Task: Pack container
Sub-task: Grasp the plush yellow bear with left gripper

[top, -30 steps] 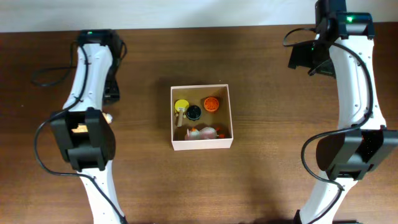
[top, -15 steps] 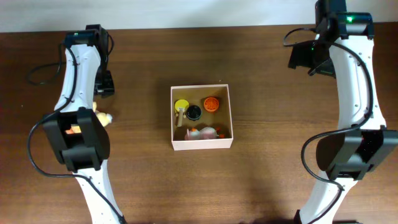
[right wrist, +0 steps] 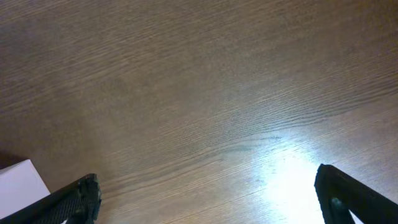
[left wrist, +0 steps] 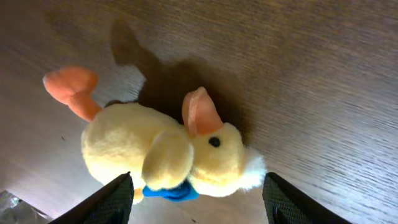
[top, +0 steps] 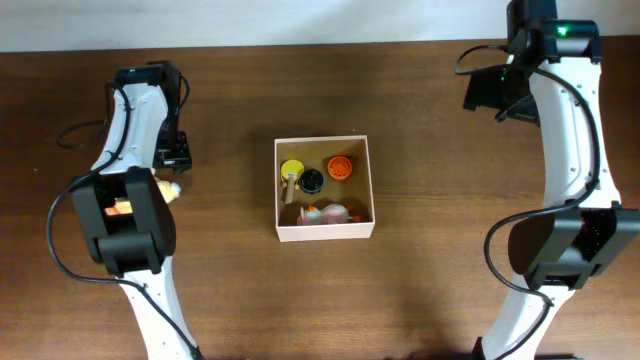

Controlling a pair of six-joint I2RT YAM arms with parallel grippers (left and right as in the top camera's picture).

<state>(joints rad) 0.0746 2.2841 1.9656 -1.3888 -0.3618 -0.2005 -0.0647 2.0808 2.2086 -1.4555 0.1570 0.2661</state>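
The table is dark brown wood with a fine grain, and it gleams pale where the light strikes it. Near its middle sits the container, a square, shallow cardboard box with white walls, resting flat on the wood. Well to the left of the container lies a small plush duck, yellow with orange feet and beak and a scrap of blue on it, casting a dark shadow on the boards. Farther left of the container, a black cable trails over the tabletop.
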